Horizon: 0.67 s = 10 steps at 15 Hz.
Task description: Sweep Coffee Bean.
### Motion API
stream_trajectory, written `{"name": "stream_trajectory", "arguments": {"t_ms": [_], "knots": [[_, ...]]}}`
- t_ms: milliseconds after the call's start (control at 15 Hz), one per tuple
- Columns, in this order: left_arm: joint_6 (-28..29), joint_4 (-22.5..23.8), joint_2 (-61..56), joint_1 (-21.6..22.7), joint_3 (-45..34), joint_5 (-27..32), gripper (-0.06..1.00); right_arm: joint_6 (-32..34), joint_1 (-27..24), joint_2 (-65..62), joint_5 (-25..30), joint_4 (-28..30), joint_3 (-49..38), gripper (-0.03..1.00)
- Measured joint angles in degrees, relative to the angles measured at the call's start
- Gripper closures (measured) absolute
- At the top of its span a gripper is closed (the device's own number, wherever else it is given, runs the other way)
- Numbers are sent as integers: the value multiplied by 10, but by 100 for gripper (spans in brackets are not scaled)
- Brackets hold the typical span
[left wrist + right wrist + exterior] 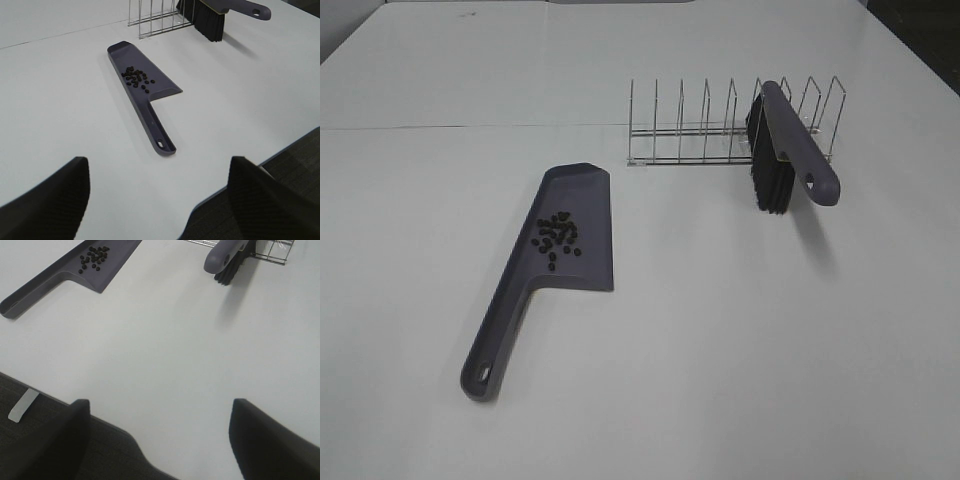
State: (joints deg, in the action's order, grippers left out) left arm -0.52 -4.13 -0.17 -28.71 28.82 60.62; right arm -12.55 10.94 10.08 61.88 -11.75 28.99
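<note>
Item: sweep set, beans already inside dustpan; both arms withdrawn, holding nothing.

Near: left gripper (pixel 159 200) and right gripper (pixel 159 440), jaws wide. Centre-left: dustpan (pixel 535 290) holding the coffee bean (pixel 556 238) cluster. Upper right: brush (pixel 790 150) leaning in wire rack (pixel 705 125). Judgement: keep the pan level if lifted.

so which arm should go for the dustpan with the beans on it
Left, probably. The dustpan holding the coffee beans lies on the left of the table, its handle toward the front-left. The brush leans on the wire rack on the right. Both grippers are open and empty.
</note>
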Motion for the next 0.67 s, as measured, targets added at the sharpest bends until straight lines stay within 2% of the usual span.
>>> {"name": "stream_trajectory", "arguments": {"t_ms": [667], "knots": [[-5,0,0,0,0,0,23,0,0,0,0,2,0,29]]}}
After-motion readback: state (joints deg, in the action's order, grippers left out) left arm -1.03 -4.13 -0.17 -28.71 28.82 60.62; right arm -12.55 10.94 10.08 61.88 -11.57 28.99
